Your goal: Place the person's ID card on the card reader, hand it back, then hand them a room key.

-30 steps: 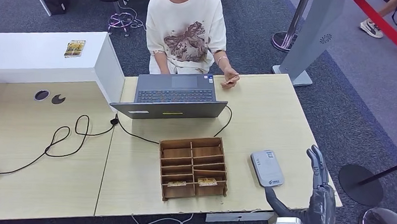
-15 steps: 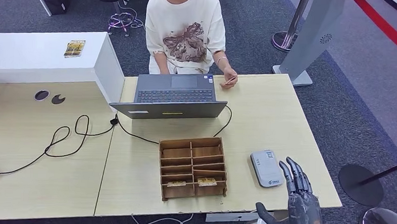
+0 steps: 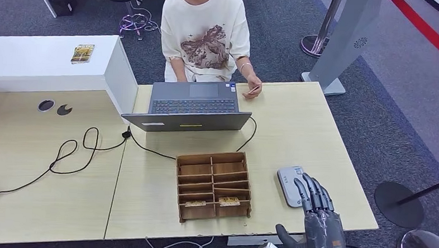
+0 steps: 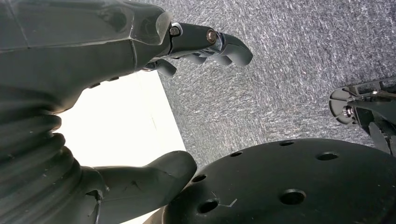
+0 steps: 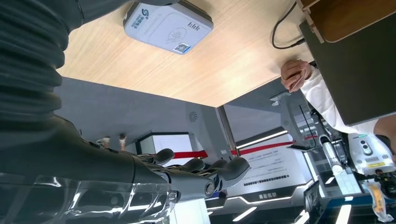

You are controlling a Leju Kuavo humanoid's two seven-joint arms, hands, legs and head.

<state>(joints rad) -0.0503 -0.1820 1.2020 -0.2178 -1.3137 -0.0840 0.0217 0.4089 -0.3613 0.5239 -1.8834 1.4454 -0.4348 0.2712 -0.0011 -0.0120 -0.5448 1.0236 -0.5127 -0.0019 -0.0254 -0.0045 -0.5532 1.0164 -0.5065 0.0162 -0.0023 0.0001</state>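
Holding the ID card point(image 3: 253, 89) at the far table edge, beside the laptop point(image 3: 193, 107), the person's hand point(image 3: 253, 86) has not yet offered it across. One card reader point(image 3: 293, 185) lies near the robot's side, its front corner under the fingertips of the right hand point(image 3: 317, 220), which hovers empty with fingers apart. The left hand point(image 4: 98, 56) hangs by the floor, fingers loosely curled, holding nothing. To do this step well, the right hand should reach across towards the person, palm presented, clearing the wooden organiser point(image 3: 213, 185). Counted: one reader, one laptop, one organiser holding two room keys point(image 3: 229, 201) in its front row.
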